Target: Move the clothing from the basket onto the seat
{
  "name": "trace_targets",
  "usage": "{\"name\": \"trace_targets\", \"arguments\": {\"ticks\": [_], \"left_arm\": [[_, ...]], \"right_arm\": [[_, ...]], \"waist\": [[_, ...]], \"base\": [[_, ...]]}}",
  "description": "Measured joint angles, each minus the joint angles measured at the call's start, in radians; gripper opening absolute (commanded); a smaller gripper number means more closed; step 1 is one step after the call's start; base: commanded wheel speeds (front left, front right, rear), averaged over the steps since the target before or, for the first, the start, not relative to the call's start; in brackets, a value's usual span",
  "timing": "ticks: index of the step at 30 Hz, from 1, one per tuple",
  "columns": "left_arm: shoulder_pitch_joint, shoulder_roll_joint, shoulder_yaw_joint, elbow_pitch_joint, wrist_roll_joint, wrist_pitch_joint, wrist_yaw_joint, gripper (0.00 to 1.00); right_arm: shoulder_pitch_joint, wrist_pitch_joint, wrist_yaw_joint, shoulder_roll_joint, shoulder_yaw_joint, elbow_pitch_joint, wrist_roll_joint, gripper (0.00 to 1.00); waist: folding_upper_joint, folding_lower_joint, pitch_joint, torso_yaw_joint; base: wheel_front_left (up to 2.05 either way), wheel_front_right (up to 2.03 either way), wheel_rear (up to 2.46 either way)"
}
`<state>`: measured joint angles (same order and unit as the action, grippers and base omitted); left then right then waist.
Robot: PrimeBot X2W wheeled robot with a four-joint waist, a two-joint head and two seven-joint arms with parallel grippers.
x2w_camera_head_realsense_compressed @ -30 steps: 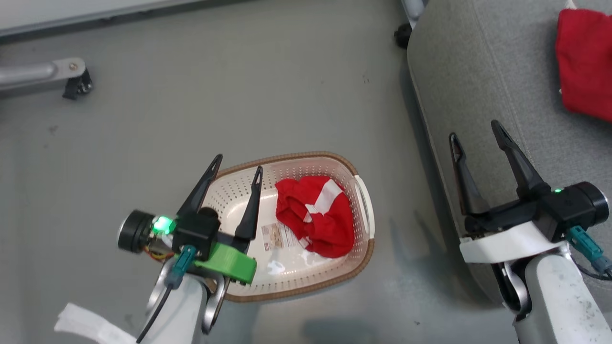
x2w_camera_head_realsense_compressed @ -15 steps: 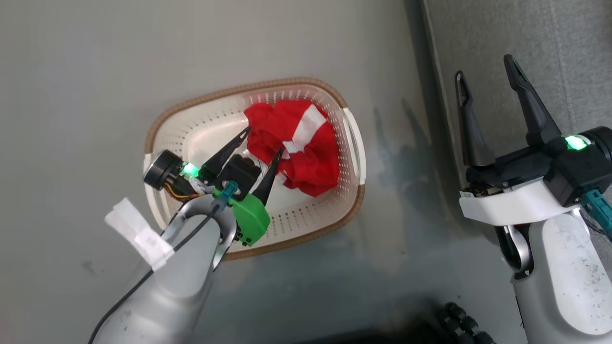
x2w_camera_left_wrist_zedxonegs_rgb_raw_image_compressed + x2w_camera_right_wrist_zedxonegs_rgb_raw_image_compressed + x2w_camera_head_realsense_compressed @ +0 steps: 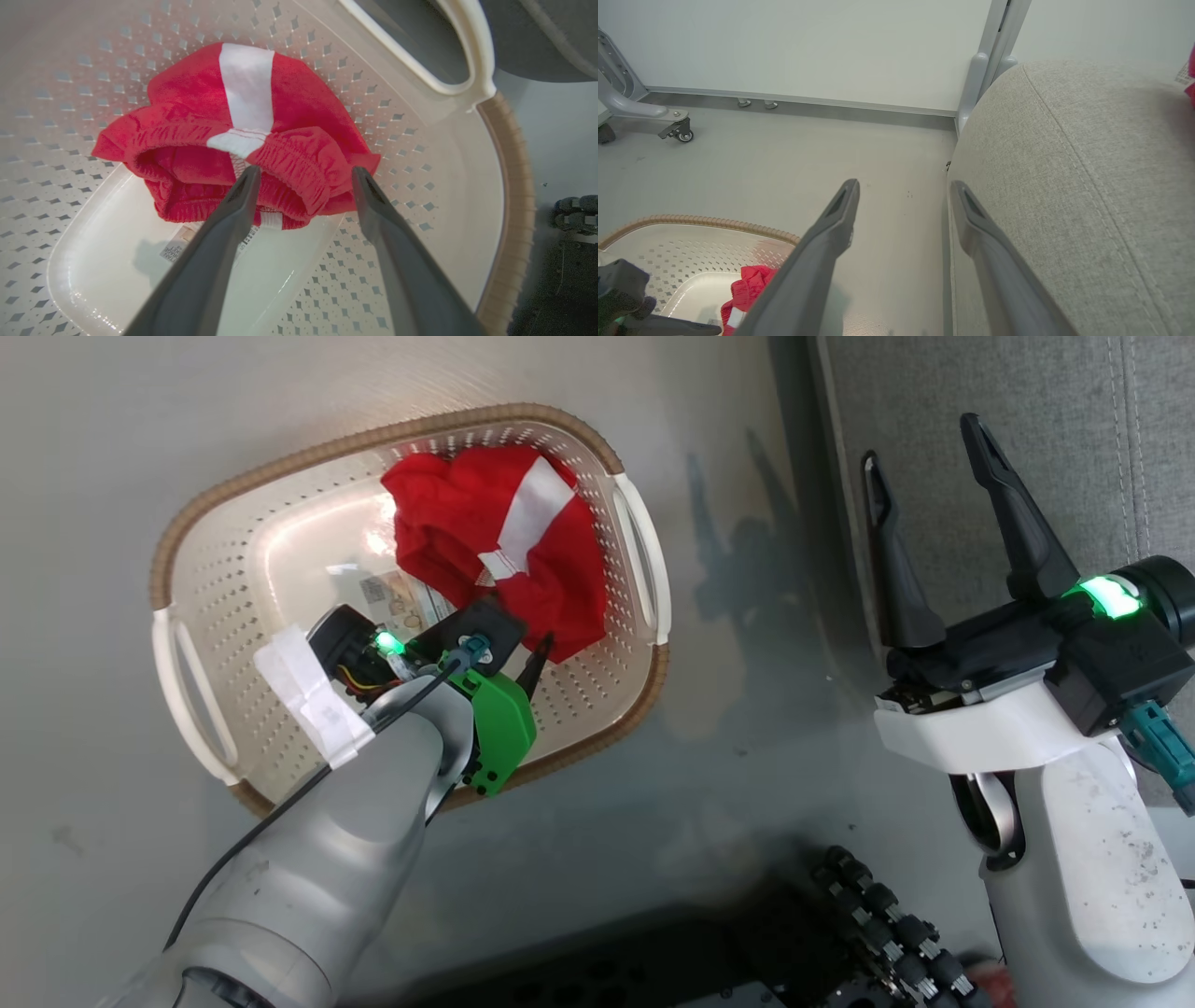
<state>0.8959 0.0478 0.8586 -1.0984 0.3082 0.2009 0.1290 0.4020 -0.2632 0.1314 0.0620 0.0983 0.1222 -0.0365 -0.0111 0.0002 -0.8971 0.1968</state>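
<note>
The left gripper [image 3: 306,172] is spread wide and holding nothing. Its fingers point down into the basket [image 3: 373,434], with the tips on either side of the bunched, elastic-looking hem of the red garment [image 3: 299,102]. It looks lined up to pinch that thick fold, which makes sense, since a gathered ridge gives the fingers more to bite on than flat cloth would. The wrist view doesn't show whether the tips are actually touching the fabric.

The garment, red with white patches, lies crumpled inside the basket toward the upper middle of the head view. It's pushed up near the handle [image 3: 639,560] and partly covers the label [image 3: 175,249] on the bottom, so this piece hasn't been moved yet.

The right gripper [image 3: 922,443] is open and empty too. It sits at the right of the head view over the edge of the seat [image 3: 1055,392], probably just keeping out of the way.

The basket sits on the floor [image 3: 93,429] near the seat, so the carry should be short. There's also a sliver of red [image 3: 1191,70] at the far right edge of the right wrist view, up on the seat, but too little shows to say what it is.
</note>
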Motion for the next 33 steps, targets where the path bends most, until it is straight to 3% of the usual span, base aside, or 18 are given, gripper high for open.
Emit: {"name": "trace_targets", "arguments": {"ticks": [16,17,19,27,33], "left_arm": [[0.095,0.011,0.173,-0.059,0.188,0.015,0.000,1.00],[0.098,0.016,0.180,-0.060,0.193,0.021,0.000,0.47],[0.103,0.026,0.202,-0.058,0.199,0.037,0.000,0.00],[0.121,0.024,0.252,-0.042,0.247,0.057,0.000,0.00],[0.127,0.028,0.179,0.037,0.260,0.061,0.000,0.00]], "right_arm": [[0.022,0.000,0.000,-0.001,0.031,0.027,-0.001,1.00],[0.024,0.000,0.000,-0.001,0.035,0.026,-0.002,1.00],[0.026,0.000,0.000,-0.001,0.040,0.026,-0.006,1.00],[0.034,0.000,0.000,-0.002,0.026,0.036,0.001,1.00],[0.035,0.000,0.000,-0.003,0.015,0.037,0.000,1.00]], "waist": [[0.0000,-0.0001,-0.113,0.061],[0.0000,-0.0001,-0.115,0.066],[0.0000,-0.0001,-0.119,0.081],[0.0000,-0.0001,-0.129,0.080],[0.0000,-0.0001,-0.094,0.059]], "base": [[0.00,0.00,0.00],[0.00,0.00,0.00],[0.00,0.00,0.00],[0.00,0.00,0.00],[0.00,0.00,0.00]]}}
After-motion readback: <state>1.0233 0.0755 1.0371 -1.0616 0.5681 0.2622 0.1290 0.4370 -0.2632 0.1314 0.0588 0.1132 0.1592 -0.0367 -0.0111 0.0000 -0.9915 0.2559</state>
